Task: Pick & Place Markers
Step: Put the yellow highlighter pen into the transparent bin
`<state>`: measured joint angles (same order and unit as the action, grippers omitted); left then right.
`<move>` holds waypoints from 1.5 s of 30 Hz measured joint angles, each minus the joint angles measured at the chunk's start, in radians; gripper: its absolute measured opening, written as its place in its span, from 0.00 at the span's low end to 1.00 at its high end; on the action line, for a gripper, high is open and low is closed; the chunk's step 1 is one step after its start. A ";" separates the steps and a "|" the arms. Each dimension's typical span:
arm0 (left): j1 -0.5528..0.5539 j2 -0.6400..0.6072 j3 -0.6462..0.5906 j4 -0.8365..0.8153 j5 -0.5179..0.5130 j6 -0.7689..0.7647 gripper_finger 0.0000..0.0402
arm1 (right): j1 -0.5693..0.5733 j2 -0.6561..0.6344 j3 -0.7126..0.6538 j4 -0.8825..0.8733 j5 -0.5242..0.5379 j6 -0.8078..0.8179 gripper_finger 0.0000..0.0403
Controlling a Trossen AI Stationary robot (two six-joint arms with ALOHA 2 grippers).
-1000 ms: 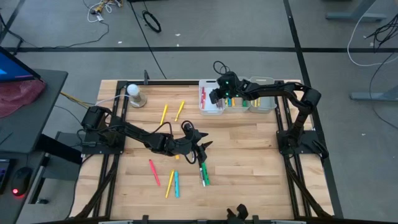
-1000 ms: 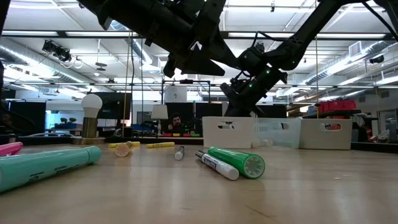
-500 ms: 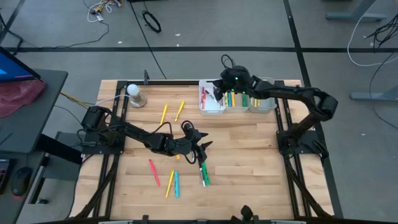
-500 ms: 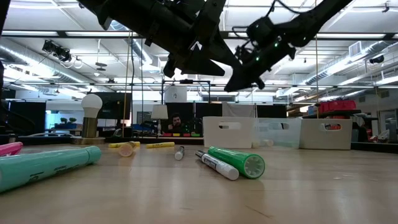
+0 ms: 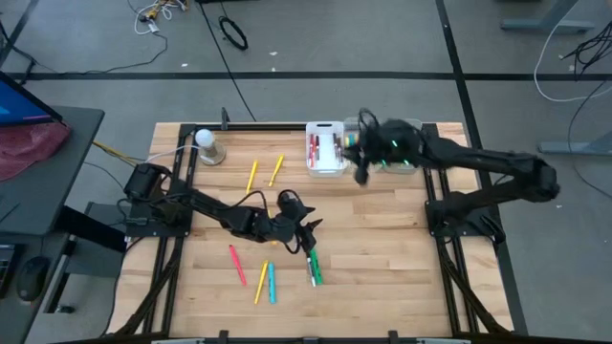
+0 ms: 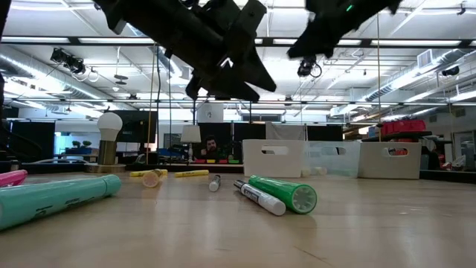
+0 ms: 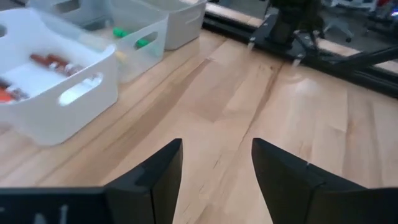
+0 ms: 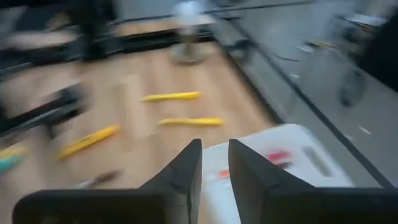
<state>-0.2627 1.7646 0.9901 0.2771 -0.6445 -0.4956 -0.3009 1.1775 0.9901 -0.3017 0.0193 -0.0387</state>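
The right wrist view is smeared: the yellow markers (image 8: 171, 96) on the desk (image 8: 112, 106) read as streaks, and the red things in the white bin (image 8: 273, 149) cannot be made out. In the low view the teal marker (image 6: 52, 197) is cut off by the frame edge. From above, the clear bin's (image 5: 402, 158) contents are partly hidden under the right arm.

No text, label, brand or number can be read on anything in these views.
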 joint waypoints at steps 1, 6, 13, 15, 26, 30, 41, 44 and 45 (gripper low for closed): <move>-0.002 -0.004 0.000 -0.019 -0.009 -0.021 0.49 | 0.045 -0.030 -0.008 -0.021 -0.002 -0.011 0.19; -0.022 -0.050 0.001 -0.143 -0.035 -0.114 0.45 | 0.270 -0.173 -0.141 0.002 -0.001 -0.031 0.14; -0.074 -0.147 0.001 -0.389 -0.037 -0.288 0.39 | 0.465 -0.270 -0.427 0.253 -0.002 0.055 0.08; -0.098 -0.163 0.001 -0.488 -0.043 -0.356 0.37 | 0.483 -0.267 -0.496 0.311 -0.002 0.059 0.07; -0.154 -0.155 0.000 -0.920 -0.051 -0.853 0.27 | 0.491 -0.237 -0.715 0.643 0.007 0.252 0.12; -0.133 -0.151 0.000 -0.949 -0.049 -0.889 0.29 | 0.491 -0.231 -0.727 0.643 0.093 0.262 0.23; -0.067 -0.148 0.000 -0.999 0.038 -0.987 0.63 | 0.492 -0.242 -0.727 0.662 0.184 0.242 0.59; -0.064 -0.125 0.000 -1.000 0.038 -1.036 0.66 | 0.492 -0.242 -0.727 0.661 0.183 0.282 0.63; -0.064 -0.113 0.000 -0.998 0.040 -1.048 0.66 | 0.492 -0.242 -0.727 0.661 0.184 0.294 0.63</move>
<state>-0.3271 1.6516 0.9900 -0.7205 -0.6049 -1.5434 0.1913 0.9360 0.2630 0.3595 0.2030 0.2548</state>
